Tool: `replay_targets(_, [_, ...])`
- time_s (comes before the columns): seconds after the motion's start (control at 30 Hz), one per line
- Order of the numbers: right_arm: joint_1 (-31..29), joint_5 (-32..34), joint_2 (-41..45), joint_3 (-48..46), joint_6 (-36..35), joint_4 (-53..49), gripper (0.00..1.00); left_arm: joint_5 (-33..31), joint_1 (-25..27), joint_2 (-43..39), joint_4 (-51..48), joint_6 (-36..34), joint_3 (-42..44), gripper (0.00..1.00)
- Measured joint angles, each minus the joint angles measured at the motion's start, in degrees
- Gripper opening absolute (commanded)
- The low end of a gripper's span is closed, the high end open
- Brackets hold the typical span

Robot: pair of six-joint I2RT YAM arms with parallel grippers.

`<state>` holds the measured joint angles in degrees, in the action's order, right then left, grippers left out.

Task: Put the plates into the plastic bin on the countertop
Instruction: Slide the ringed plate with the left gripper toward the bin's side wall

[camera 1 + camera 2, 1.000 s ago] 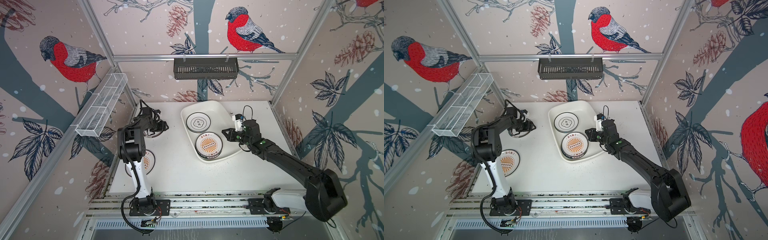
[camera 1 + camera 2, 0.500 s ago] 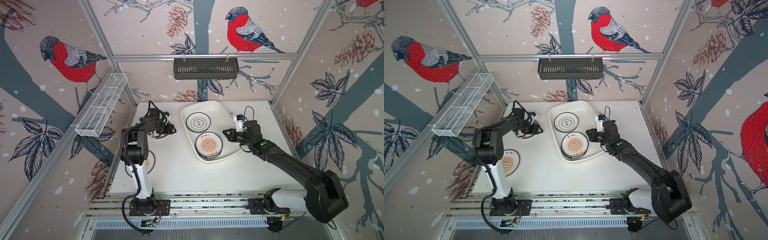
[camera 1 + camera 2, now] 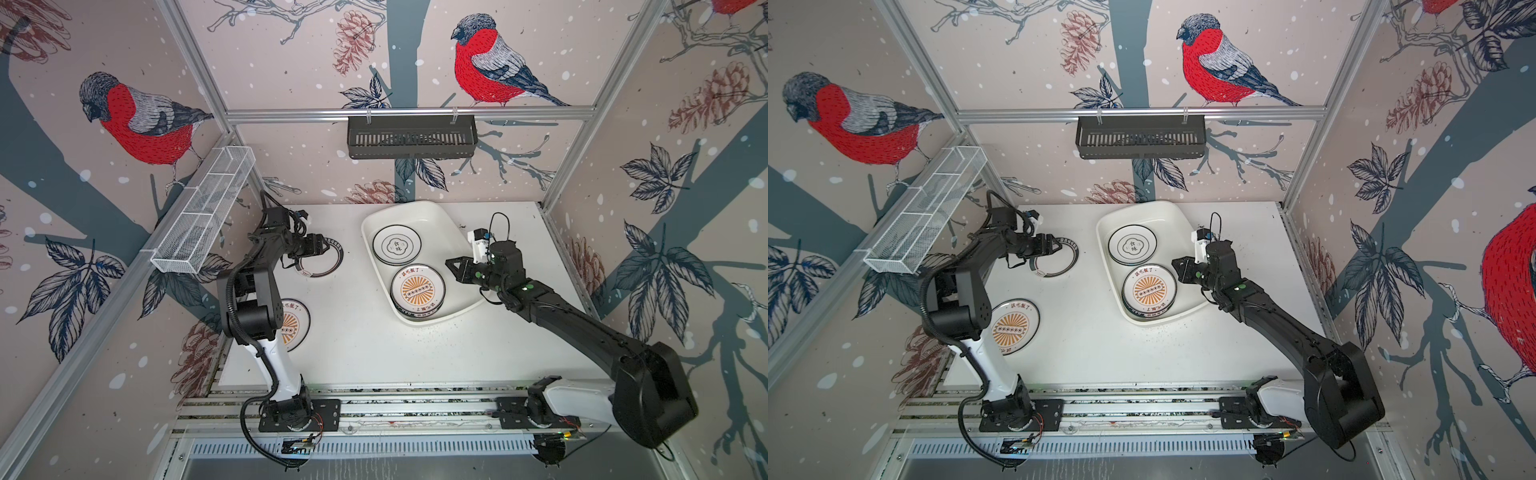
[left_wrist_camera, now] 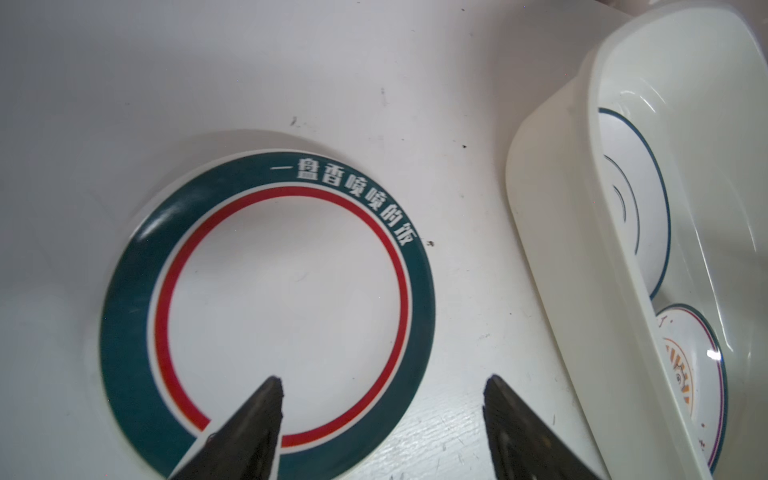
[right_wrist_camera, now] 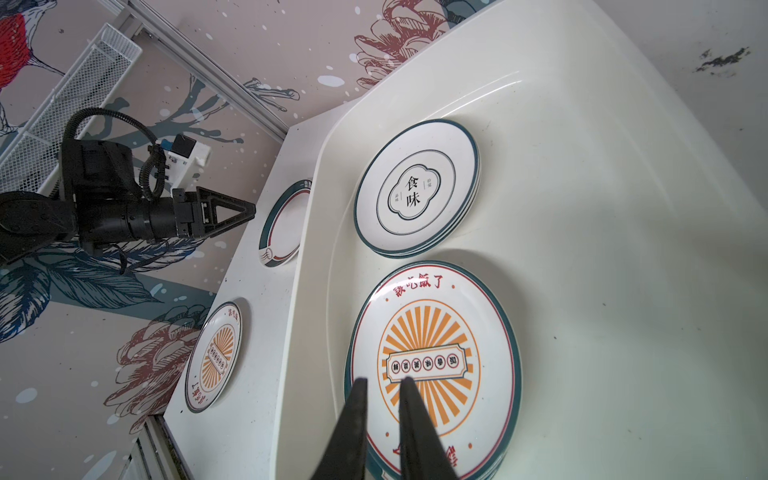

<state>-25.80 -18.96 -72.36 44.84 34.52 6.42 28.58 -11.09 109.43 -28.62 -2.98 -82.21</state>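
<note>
Top views both show the speckled white countertop [image 3: 374, 353] [image 3: 1092, 353], with the white plastic bin [image 3: 440, 232] [image 3: 1173, 232] resting on it at a slant.

Inside the bin lie two lots of plates. The plate with the black emblem [image 3: 397, 244] [image 3: 1133, 245] is in the far end. The plate with the orange sunburst [image 3: 417, 289] [image 3: 1149, 289] is in the near end, just beside the first. In the right wrist view each of them, emblem [image 5: 415, 189] and sunburst [image 5: 432, 365], shows more rims underneath, so each tops a small stack.

Two plates are outside the bin, both flat on the countertop to its left. The plate with the dark green band and red ring [image 3: 322, 266] [image 3: 1059, 264] [image 4: 282, 299] is near the bin but not touching it. A second sunburst plate [image 3: 295, 328] [image 3: 1013, 328] lies well apart from the bin, partly hidden by the left arm.

The left gripper [image 3: 326, 248] [image 4: 384, 379] is left of the bin at the banded plate. Its fingers are spread wide, one over the plate's white middle and one over bare countertop on the bin's side. They grasp nothing, and they do not touch the plate.

The right gripper [image 3: 449, 262] [image 5: 383, 380] hangs over the bin above the sunburst stack. Its fingers are drawn almost together and empty.
</note>
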Motion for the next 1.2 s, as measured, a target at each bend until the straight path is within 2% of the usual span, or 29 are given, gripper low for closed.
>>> replay_targets(0.33, [-0.04, -0.59, 2.34, -1.27, 0.22, 1.84, 0.18, 0.52, -5.42, -1.68, 1.46, 2.97, 2.86, 0.76])
replay_targets(0.5, [0.17, -0.61, 2.97, -1.90, 0.20, 1.88, 0.18, -0.37, -6.40, -2.45, 2.47, 3.15, 3.87, 0.74])
replay_targets(1.2, [1.05, -1.27, 3.04, -2.27, 0.20, 2.21, 0.18, 4.44, -12.31, 4.55, 4.04, 3.43, 4.52, 0.66])
